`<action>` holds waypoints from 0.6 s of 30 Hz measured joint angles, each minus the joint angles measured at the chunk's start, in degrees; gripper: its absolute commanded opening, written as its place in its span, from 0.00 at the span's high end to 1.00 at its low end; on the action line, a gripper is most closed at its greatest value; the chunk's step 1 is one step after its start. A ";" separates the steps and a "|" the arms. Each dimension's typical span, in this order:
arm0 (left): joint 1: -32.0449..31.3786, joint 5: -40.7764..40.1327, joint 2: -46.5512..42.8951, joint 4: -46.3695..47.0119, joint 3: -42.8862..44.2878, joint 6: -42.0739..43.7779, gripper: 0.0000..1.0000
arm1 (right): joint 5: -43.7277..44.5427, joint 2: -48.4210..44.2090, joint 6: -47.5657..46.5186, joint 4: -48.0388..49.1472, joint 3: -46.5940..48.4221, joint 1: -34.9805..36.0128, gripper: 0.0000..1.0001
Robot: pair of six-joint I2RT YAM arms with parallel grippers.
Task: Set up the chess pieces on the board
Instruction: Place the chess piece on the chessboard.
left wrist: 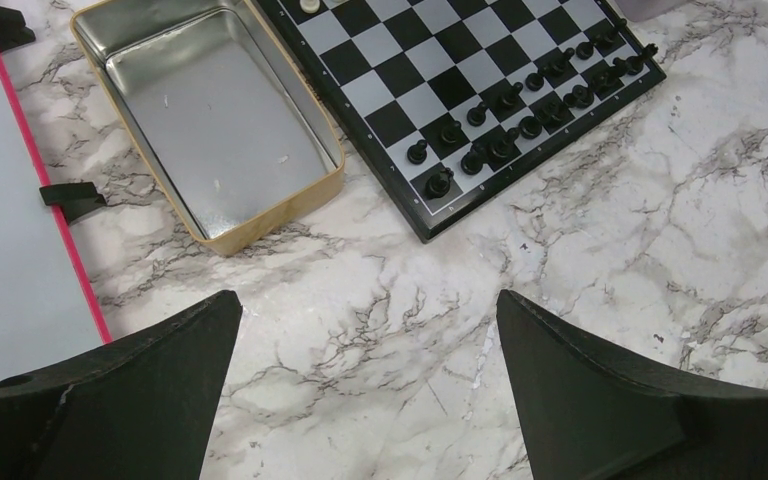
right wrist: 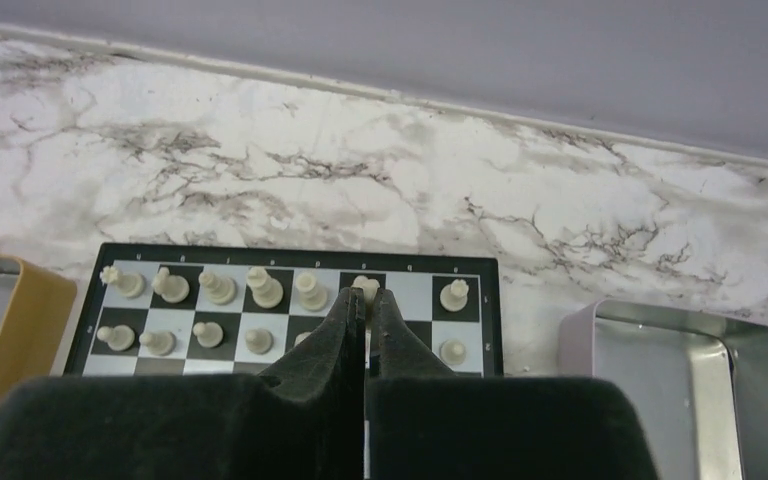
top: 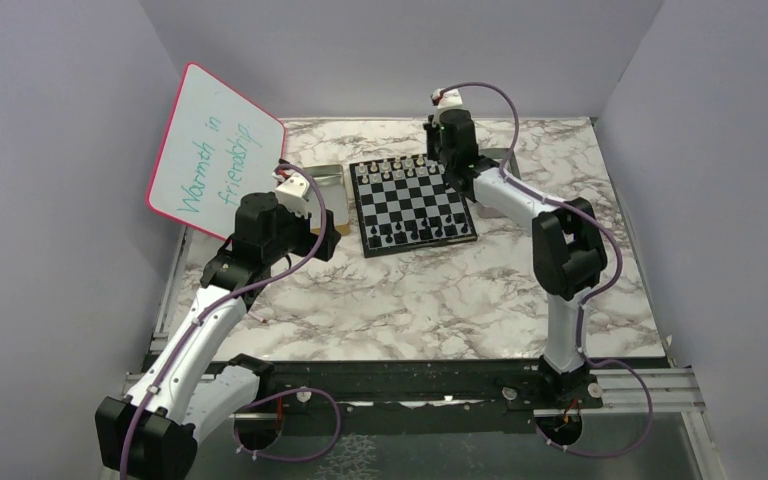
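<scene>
The board (top: 410,205) lies at the back middle of the marble table. Whitish pieces (top: 395,165) stand along its far two rows and black pieces (top: 420,230) along its near two rows. My right gripper (top: 442,160) is over the far right part of the board. In the right wrist view its jaws (right wrist: 365,295) are shut on a white piece (right wrist: 365,285) over a far-row square, among the other white pieces (right wrist: 215,290). My left gripper (left wrist: 368,300) is open and empty above bare table, near the board's black pieces (left wrist: 520,105).
An empty metal tin (left wrist: 220,130) with a tan rim sits left of the board. A second metal tray (right wrist: 600,320) sits right of it. A pink-rimmed whiteboard (top: 215,150) stands at the left. Purple walls close in the table.
</scene>
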 measured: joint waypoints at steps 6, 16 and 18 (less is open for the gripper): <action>0.00 0.00 0.20 -0.02 0.00 0.04 0.01 | -2.05 4.98 -0.59 -0.94 7.39 -1.77 0.99; 0.00 0.00 0.22 -0.02 0.00 0.22 0.01 | -3.54 12.94 -0.96 -4.33 12.39 -2.93 0.99; 0.00 0.00 0.22 -0.02 0.00 0.24 0.01 | -4.17 13.88 -0.90 -4.96 13.31 -3.17 0.99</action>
